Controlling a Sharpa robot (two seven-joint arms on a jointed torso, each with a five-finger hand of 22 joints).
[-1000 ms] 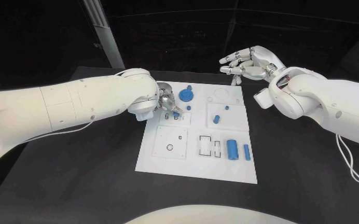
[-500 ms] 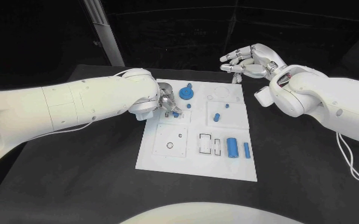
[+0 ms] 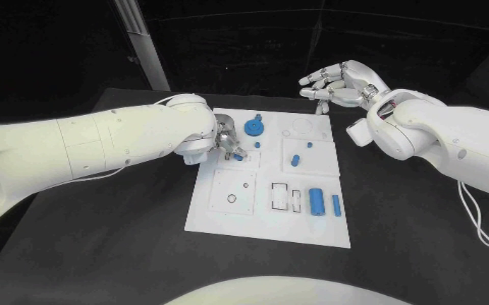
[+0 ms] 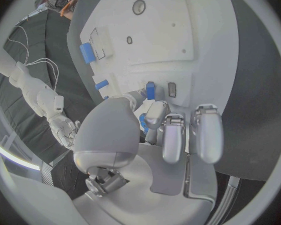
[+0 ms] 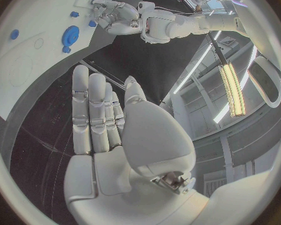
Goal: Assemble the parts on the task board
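Note:
The white task board [image 3: 267, 224] lies in the middle of the table. My left hand [image 3: 224, 140] hovers low over its upper left part and pinches a small blue peg [image 4: 150, 91] between thumb and a finger, next to a small rectangular slot [image 4: 172, 89]. A blue gear [image 3: 254, 129] stands just right of that hand. Further blue parts lie on the board: a short peg [image 3: 295, 160], a cylinder [image 3: 317, 202] and a thin bar [image 3: 336, 205]. My right hand [image 3: 341, 86] is raised beyond the board's far right corner, its fingers apart, holding nothing.
Empty recesses show on the board: a round hole [image 3: 231, 198] and rectangular slots [image 3: 280, 198]. A pale slanted post [image 3: 138, 33] stands behind the table on the left. Black tabletop [image 3: 112, 234] surrounds the board.
My right hand has stayed in place. The left hand stays almost still over the board with the peg in its pinch.

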